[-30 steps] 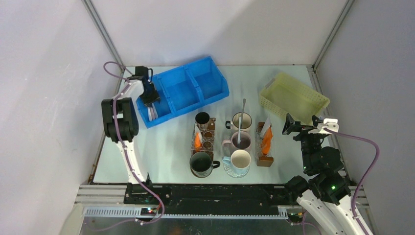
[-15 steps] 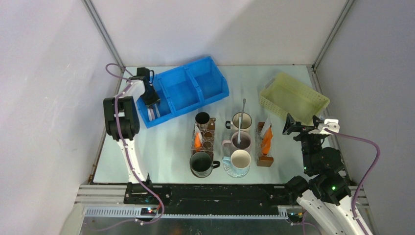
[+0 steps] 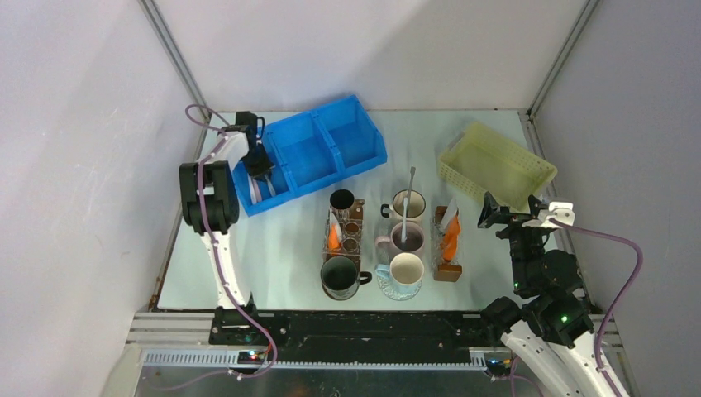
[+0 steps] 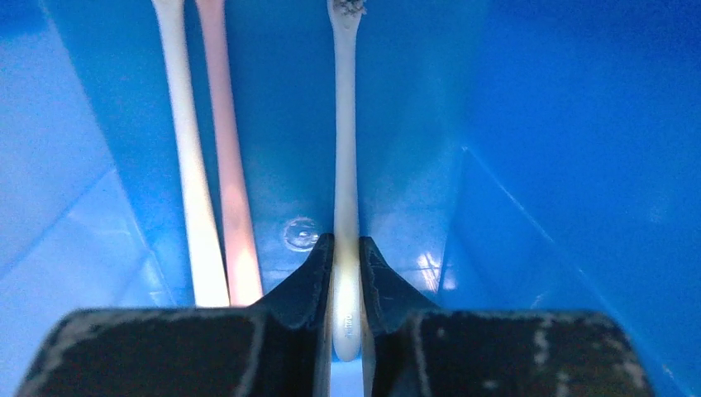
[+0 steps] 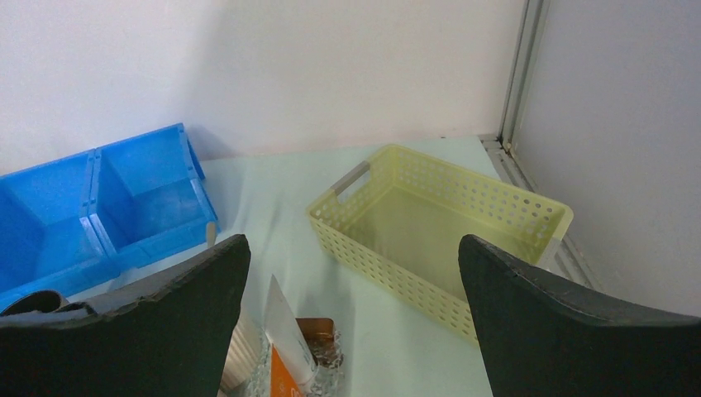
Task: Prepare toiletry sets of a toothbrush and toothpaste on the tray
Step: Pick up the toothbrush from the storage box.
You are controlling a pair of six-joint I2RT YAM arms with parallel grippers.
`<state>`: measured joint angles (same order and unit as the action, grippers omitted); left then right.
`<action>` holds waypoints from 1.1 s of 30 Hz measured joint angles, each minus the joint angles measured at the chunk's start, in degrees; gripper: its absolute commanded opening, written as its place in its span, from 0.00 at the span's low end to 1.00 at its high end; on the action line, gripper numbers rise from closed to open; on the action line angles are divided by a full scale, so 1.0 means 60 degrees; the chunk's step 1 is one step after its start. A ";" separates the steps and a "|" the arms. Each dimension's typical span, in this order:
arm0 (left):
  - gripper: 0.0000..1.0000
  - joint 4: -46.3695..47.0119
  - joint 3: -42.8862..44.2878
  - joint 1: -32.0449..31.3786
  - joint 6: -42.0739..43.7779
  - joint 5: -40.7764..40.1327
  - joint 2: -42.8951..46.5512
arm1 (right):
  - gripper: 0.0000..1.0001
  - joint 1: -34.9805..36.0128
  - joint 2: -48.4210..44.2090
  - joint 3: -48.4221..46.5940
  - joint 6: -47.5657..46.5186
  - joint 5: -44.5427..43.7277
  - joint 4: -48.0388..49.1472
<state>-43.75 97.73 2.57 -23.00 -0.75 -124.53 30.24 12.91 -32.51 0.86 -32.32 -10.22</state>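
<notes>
Between close bin walls (image 4: 537, 165), the left gripper (image 4: 345, 273) pinches a toothbrush (image 4: 345, 157), two brushes (image 4: 194, 182) just beside it; the right gripper (image 5: 351, 248) gapes empty.

The right end effector (image 5: 351, 248) spreads its dark fingers (image 5: 165, 322) wide over a pale tabletop (image 5: 264, 186), framing a yellow perforated basket (image 5: 397, 269), a blue divided bin (image 5: 91, 215) at left and an orange-and-white toothpaste tube (image 5: 285, 351) below.
</notes>
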 measured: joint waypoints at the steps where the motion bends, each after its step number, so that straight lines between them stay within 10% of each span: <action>1: 0.06 -0.0007 0.0000 0.0000 0.0015 0.0087 0.0000 | 0.99 0.0000 -0.0011 0.0000 0.0000 0.0000 0.0000; 14: 0.00 0.0703 -0.0809 -0.0015 -0.0168 0.0386 0.0714 | 0.99 0.0000 -0.0113 0.0000 0.0000 0.0004 -0.0004; 33: 0.00 0.4011 -0.4452 -0.0251 -0.0259 -0.0280 0.5588 | 0.99 0.0000 -0.0291 0.0000 0.0011 0.0229 -0.0004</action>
<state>-19.68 71.02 1.06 -24.56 -2.44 -91.00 30.24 11.16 -32.51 0.93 -30.94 -10.24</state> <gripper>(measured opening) 0.034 0.993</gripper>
